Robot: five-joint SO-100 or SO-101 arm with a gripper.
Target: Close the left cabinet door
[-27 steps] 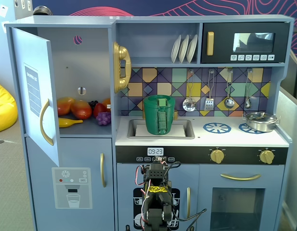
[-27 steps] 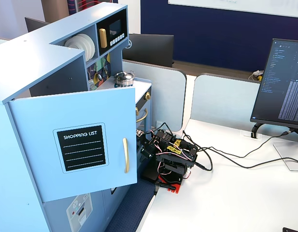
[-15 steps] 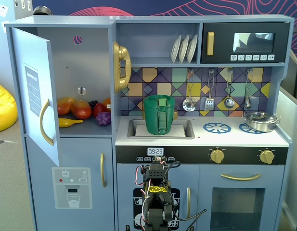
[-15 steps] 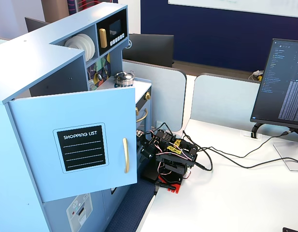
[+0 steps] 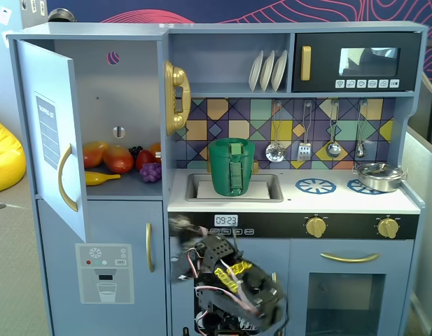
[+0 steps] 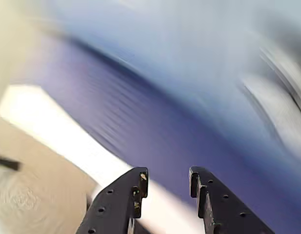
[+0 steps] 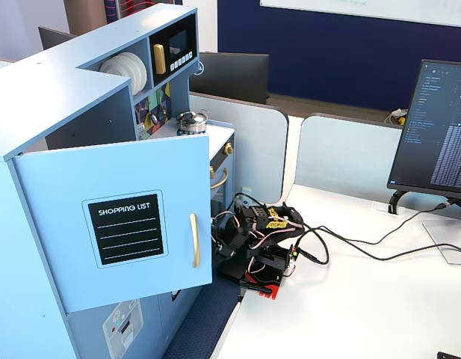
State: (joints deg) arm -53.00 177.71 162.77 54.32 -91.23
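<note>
**Inspector:** Status of the left cabinet door (image 7: pixel 114 217)?

**Assistant:** It stands wide open, swung out from the cabinet front, its gold handle (image 7: pixel 193 239) on the free edge. Toy fruit (image 5: pixel 117 159) lies on the shelf behind it.

**Inspector:** And the arm?

**Assistant:** Folded low at the kitchen's base, well apart from the door. The gripper (image 6: pixel 166 181) is empty, its jaws slightly parted. The wrist view is heavily blurred.

**Inspector:** Risks?

**Assistant:** In my judgement, a push near the hinge would lack leverage and could stall. Contact with the curved handle could snag a finger. A fast sweep could slam the door or shift the kitchen.
</note>
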